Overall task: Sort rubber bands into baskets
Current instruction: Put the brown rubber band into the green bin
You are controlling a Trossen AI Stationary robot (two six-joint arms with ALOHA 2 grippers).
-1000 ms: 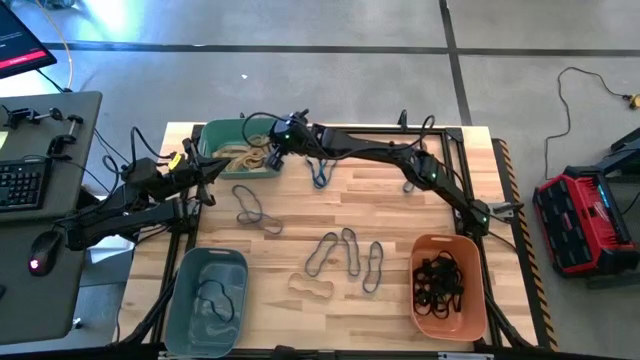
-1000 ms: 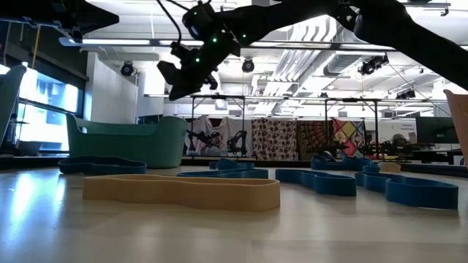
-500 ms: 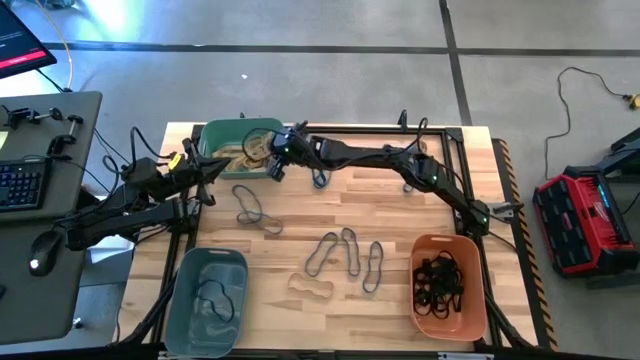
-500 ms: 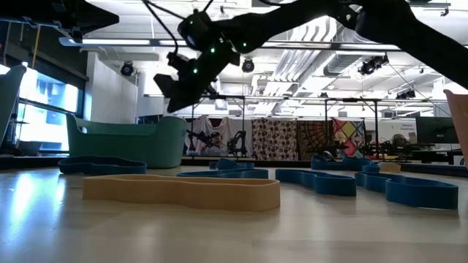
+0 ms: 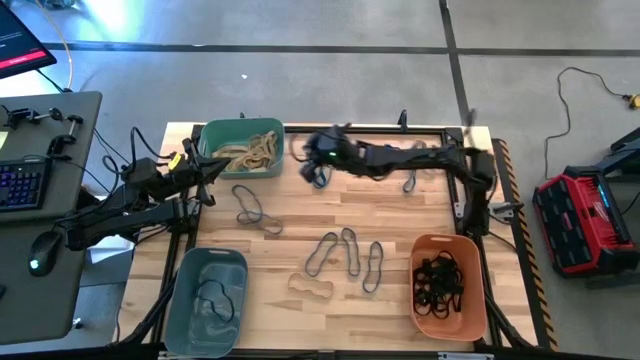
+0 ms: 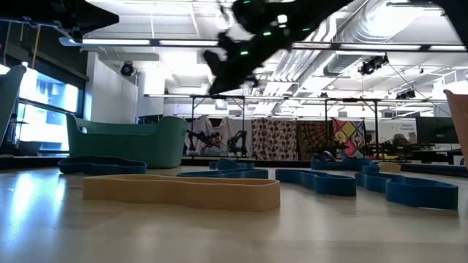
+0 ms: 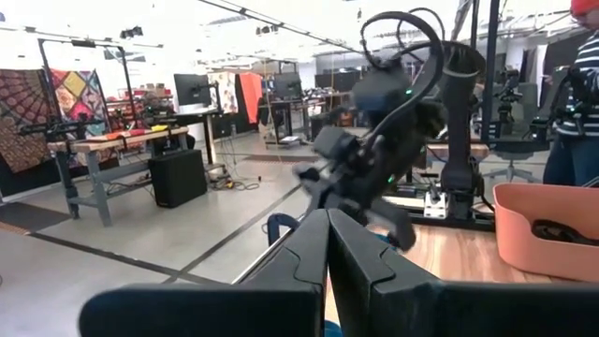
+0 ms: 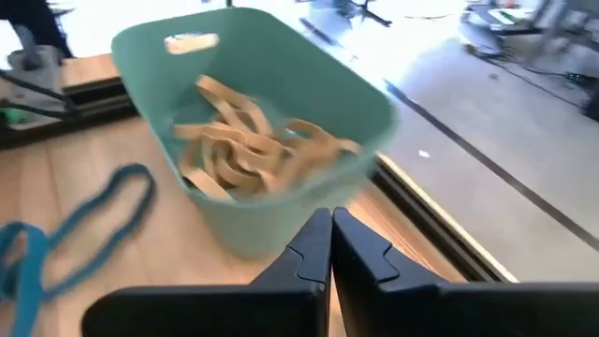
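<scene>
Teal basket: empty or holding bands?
Holding bands. The teal basket has a tangled pile of tan rubber bands inside, seen in the right wrist view and from above. No other colour shows in it.

Bright overhead light, motion-blurred right arm (image 5: 400, 158)

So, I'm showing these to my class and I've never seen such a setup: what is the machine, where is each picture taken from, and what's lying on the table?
Two dark robot arms work at a wooden table. One camera looks straight down, one sits at tabletop height, and one rides on each wrist. The left gripper waits at the table's left edge; the right gripper hangs beside the teal-green basket of tan bands. Both are shut, holding nothing. Loose blue bands lie mid-table; the orange basket holds black ones.
</scene>
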